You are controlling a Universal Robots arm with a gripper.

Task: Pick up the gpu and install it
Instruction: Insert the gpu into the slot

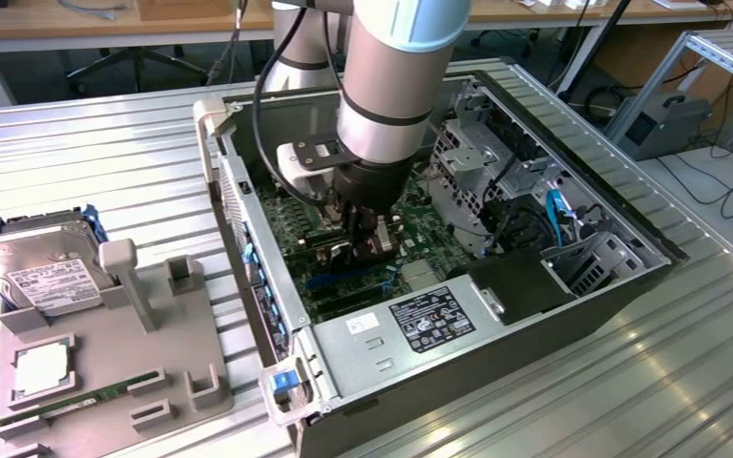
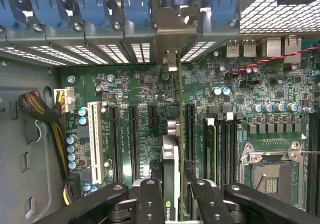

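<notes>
Reaching down into the open PC case (image 1: 230, 181), the gripper (image 2: 172, 186) has its fingers (image 2: 150, 199) clamped on the graphics card (image 2: 170, 156), one each side. Card stands on edge over the motherboard (image 2: 125, 83), parallel w/ the black slots (image 2: 116, 139); can't tell if it's seated. Hard drive (image 1: 42, 262) sits outside the case, ext. view's left.

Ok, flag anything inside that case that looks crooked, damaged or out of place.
Nothing stands out. The gpu, held edge-on in the gripper, runs parallel to the slots on the motherboard, not skewed. No loose parts or visible damage inside the case.
</notes>
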